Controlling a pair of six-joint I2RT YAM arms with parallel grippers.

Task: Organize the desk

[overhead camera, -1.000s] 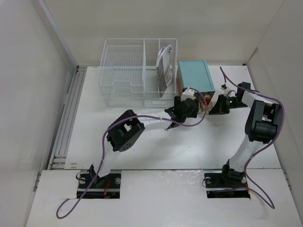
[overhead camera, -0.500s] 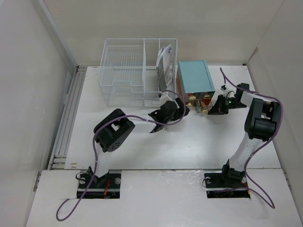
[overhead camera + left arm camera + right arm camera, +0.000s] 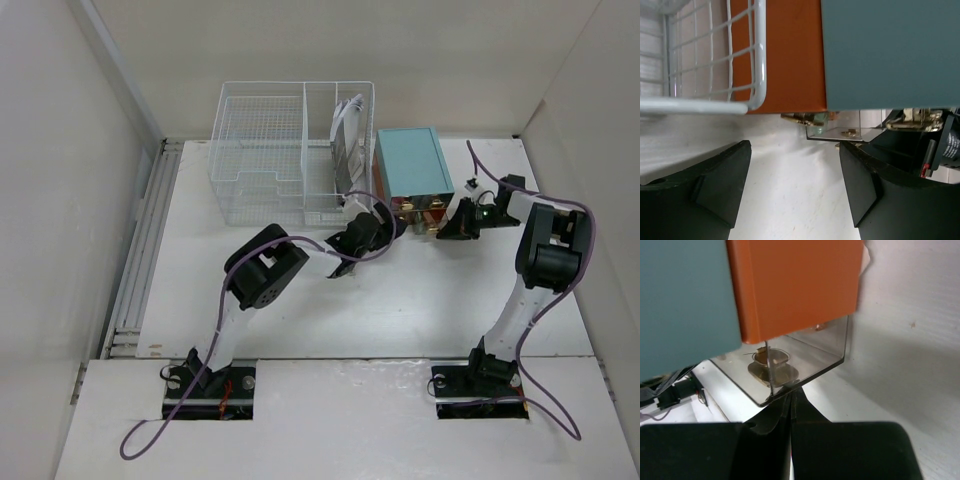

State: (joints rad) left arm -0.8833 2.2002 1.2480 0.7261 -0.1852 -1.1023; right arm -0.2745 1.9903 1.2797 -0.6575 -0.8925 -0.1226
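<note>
The white desk [image 3: 400, 300] carries a teal box [image 3: 410, 162] with orange sides, and a clear drawer [image 3: 805, 360] stands pulled out of the box's front. My right gripper [image 3: 791, 391] is shut, its tips against the drawer's front lower corner; from above, the right gripper [image 3: 447, 228] is at the box's front right. My left gripper [image 3: 795, 150] is open over bare desk, with nothing between its fingers. It points at the gap between the wire basket [image 3: 715, 100] and the box, and the left gripper [image 3: 378, 226] lies just left of the drawer [image 3: 420, 212].
A white wire basket [image 3: 260, 150] stands at the back left of the box, with upright papers [image 3: 347, 140] in its right compartment. White walls border the desk. A rail [image 3: 140, 260] runs along the left edge.
My left gripper has drawn back leftward from the box's front, then come partway back, and its elbow has shifted. The right gripper has stayed at the drawer.
</note>
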